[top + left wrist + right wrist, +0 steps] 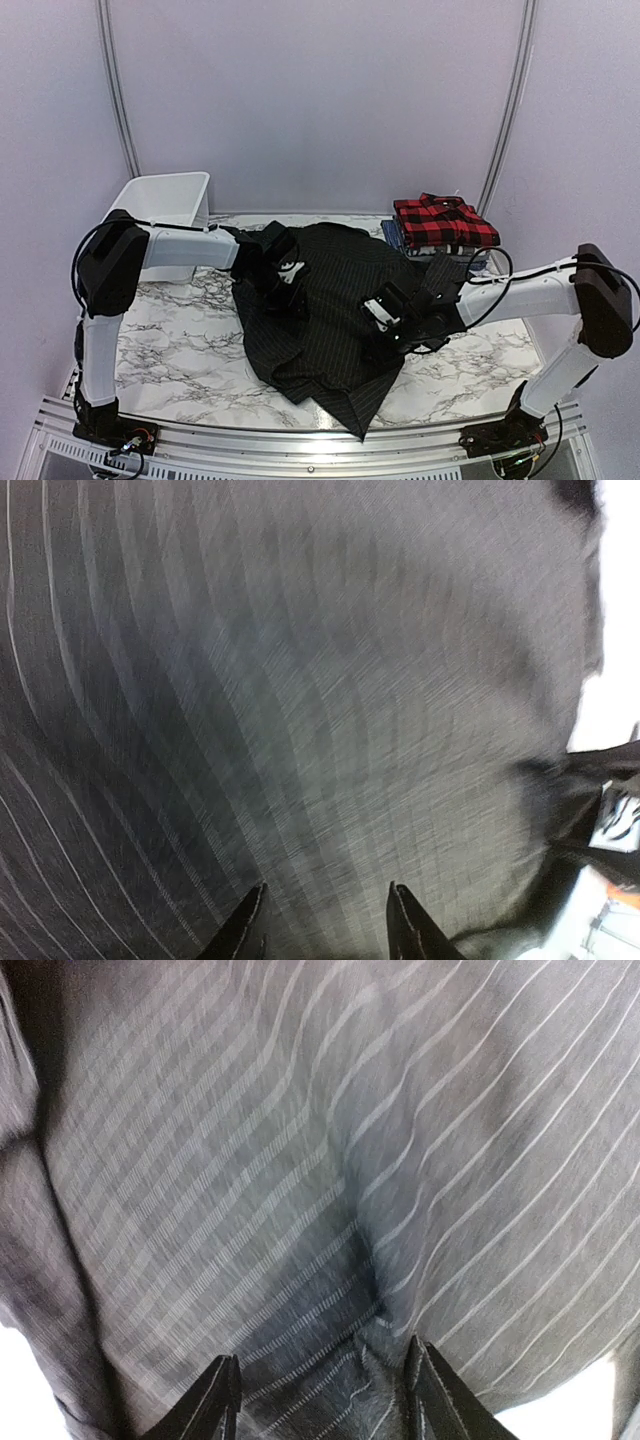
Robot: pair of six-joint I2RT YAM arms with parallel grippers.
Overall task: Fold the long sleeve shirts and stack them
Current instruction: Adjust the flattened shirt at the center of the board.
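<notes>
Right wrist: right hand half-open, pinstriped shirt bunched between.

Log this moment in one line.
phase: folding | left gripper: at black pinstriped shirt | right gripper: same shirt | red plaid shirt: atop stack

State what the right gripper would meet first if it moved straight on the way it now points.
The black pinstriped shirt. Its cloth fills the view just beyond the right gripper and may already touch it; depth is unclear.
</notes>
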